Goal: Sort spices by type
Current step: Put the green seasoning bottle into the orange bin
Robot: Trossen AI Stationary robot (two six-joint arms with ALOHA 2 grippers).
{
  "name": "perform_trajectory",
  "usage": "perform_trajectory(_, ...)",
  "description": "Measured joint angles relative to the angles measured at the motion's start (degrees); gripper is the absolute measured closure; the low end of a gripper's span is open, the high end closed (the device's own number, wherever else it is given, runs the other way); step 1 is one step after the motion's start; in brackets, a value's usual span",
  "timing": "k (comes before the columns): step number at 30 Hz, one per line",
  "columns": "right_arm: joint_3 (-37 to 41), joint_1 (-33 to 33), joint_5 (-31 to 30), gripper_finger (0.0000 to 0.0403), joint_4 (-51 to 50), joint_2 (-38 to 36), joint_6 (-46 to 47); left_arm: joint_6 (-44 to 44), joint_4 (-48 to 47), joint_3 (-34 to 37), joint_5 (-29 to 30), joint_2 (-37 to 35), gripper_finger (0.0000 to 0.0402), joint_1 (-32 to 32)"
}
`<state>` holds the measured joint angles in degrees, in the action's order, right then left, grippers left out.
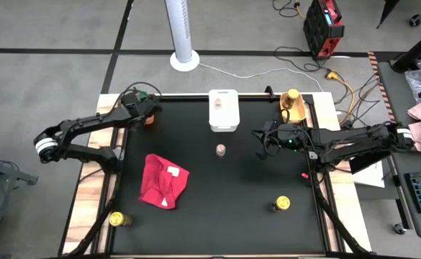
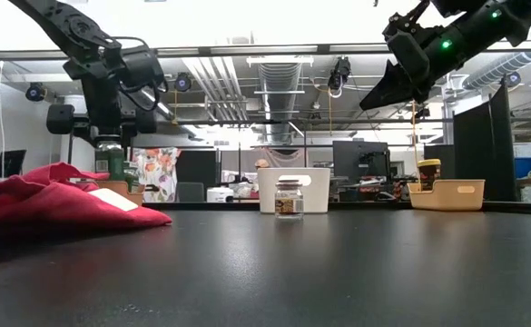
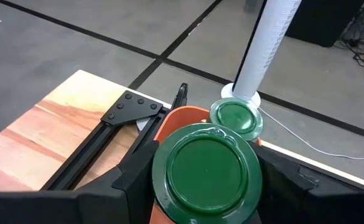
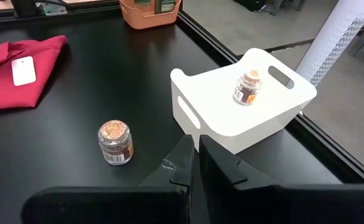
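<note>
My left gripper point(image 3: 206, 182) is at the table's far left corner, over the orange bin point(image 3: 169, 122), shut on a green-lidded spice jar point(image 3: 206, 167). A second green-lidded jar point(image 3: 236, 118) stands in that bin. My right gripper point(image 4: 196, 167) hovers shut above the table's right half, apart from everything. A pale-lidded jar point(image 4: 115, 142) stands on the table near the white bin point(image 4: 213, 106), which holds another jar point(image 4: 247, 87). Two yellow-lidded jars point(image 1: 281, 204) point(image 1: 116, 219) stand near the table's near edge. A further jar point(image 1: 292, 96) sits in the yellow bin. My left gripper pinches the green-lidded jar by its body just under the lid point(image 3: 169, 186), one finger point(image 3: 132, 177) on each side. The fingers come from above, slanting down. The jar point(image 2: 109, 162) is upright over the orange bin; its base is hidden by the lid and the bin.
A crumpled red cloth point(image 1: 163, 180) with a white tag lies on the table's left half. The yellow bin point(image 1: 296, 111) stands at the far right corner. Bare black table top point(image 1: 239, 187) lies between the cloth and the right arm.
</note>
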<state>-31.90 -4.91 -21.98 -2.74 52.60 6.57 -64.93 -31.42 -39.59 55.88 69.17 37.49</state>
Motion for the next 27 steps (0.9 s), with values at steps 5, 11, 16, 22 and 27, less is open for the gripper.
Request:
perform_trajectory(5,0.0,0.0,0.0,0.0385,0.0,0.0,-0.1,-0.4,0.2,0.0,-1.0,0.7,0.0205,0.3)
perform_trajectory(11,0.0,0.0,0.0,0.0385,0.0,0.0,-0.1,-0.6,0.2,0.0,-1.0,0.8,0.0205,0.3)
perform_trajectory(16,0.0,0.0,0.0,0.0385,0.0,0.0,-0.1,-0.2,0.5,-0.1,-0.9,0.9,0.0205,0.8)
perform_trajectory(22,0.0,0.0,0.0,0.0385,0.0,0.0,-0.1,0.8,0.5,-0.1,-0.9,0.9,0.0205,0.9)
perform_trajectory(27,0.0,0.0,0.0,0.0385,0.0,0.0,0.0,0.9,0.4,-0.1,-0.9,0.9,0.0204,1.2)
